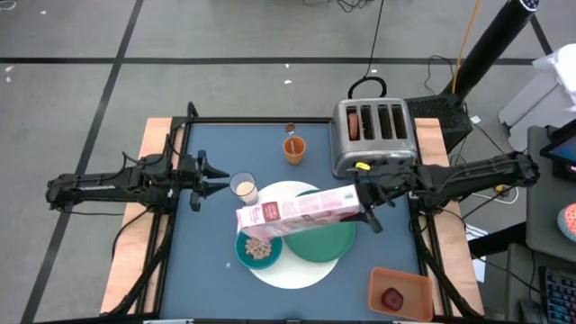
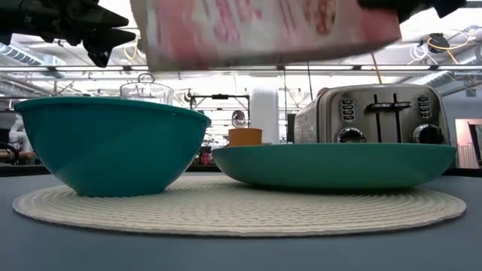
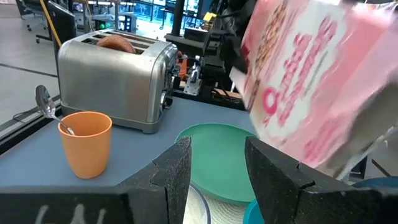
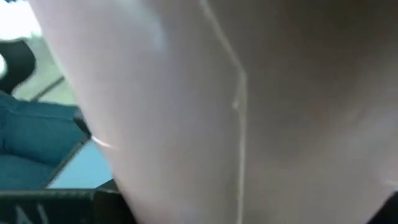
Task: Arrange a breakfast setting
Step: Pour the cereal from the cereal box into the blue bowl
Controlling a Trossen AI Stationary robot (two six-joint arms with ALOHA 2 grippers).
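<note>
My right gripper (image 1: 364, 212) is shut on a pink cereal box (image 1: 297, 213) that hangs over the green plate (image 1: 326, 238). The box's left end is above the teal bowl (image 1: 258, 250), which holds cereal. Bowl and plate rest on the round white mat (image 1: 301, 274). My left gripper (image 1: 216, 184) hovers open and holds nothing, just left of the milk glass (image 1: 244, 188). The orange cup (image 1: 294, 148) with the silver spoon (image 1: 290, 130) in it stands at the far side. The ring bread (image 1: 357, 121) sits in a toaster slot. My right gripper holds the cereal box by its right end (image 1: 353, 205), pinched between the two fingers, which come from the table's right. The box is lifted clear and lies nearly level, reaching left over plate and bowl. In the right wrist view the box (image 4: 236, 106) hides the contact.
The silver toaster (image 1: 372, 135) stands at the far right, close behind my right arm. An orange tray (image 1: 400, 292) with a dark-red fruit (image 1: 393, 298) lies at the near right corner. Bare tabletop shows at the near left.
</note>
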